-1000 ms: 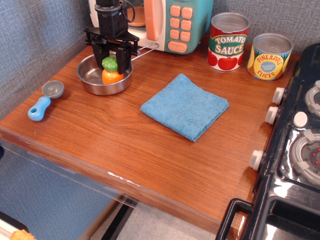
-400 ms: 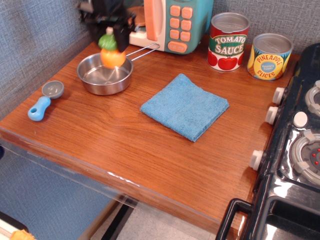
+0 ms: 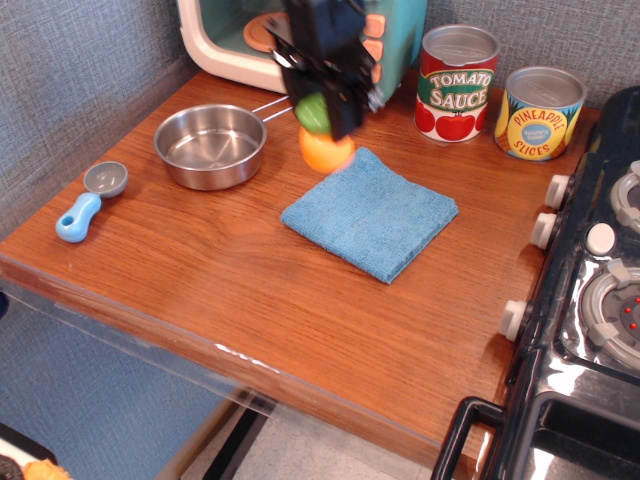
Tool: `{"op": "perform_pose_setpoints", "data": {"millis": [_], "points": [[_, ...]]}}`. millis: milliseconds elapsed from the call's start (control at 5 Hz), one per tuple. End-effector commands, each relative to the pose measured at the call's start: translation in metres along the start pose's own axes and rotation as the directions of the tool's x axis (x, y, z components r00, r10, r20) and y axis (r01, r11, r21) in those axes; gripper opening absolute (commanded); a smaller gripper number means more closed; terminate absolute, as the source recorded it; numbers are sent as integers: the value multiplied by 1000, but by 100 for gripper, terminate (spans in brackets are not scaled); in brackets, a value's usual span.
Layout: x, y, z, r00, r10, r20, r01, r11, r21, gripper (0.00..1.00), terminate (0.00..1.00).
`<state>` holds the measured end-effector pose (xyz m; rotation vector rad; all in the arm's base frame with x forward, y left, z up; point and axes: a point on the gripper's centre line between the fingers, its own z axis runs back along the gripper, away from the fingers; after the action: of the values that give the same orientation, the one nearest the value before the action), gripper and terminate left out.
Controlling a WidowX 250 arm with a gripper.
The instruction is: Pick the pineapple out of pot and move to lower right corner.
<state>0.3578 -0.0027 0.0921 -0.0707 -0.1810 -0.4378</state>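
The pineapple (image 3: 324, 140), a toy with an orange body and green leafy cap, hangs in the air above the counter between the pot and the blue cloth. My black gripper (image 3: 318, 108) is shut on its green cap, at the back middle of the view. The pot (image 3: 210, 145), a shallow steel pan with a thin wire handle, stands empty at the back left. The lower right corner (image 3: 420, 370) of the brown wood-grain countertop lies bare at the front, beside the stove.
A blue folded cloth (image 3: 370, 212) lies mid-counter. A tomato sauce can (image 3: 457, 84) and a pineapple slices can (image 3: 540, 113) stand at the back right. A toy microwave (image 3: 250, 40) stands at the back. A grey-and-blue measuring spoon (image 3: 90, 200) lies left. A black stove (image 3: 590, 300) borders the right.
My gripper lifted the pineapple out of the pot and carried it to the right, toward the blue cloth. The pot is now empty.
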Motion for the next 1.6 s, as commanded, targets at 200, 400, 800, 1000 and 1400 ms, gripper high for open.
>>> {"op": "perform_pose_setpoints", "data": {"millis": [200, 400, 800, 1000, 1400], "points": [[-21, -147, -4, 947, -322, -27, 320, 946, -41, 0, 0], [-32, -149, -12, 956, -288, -53, 286, 957, -41, 0, 0], [-61, -137, -15, 973, -175, -152, 176, 984, -8, 0, 0], [-72, -136, -19, 970, -164, -180, 162, 986, -24, 0, 0], [-77, -138, -33, 961, -144, -236, 138, 990, -42, 100, 0]]}}
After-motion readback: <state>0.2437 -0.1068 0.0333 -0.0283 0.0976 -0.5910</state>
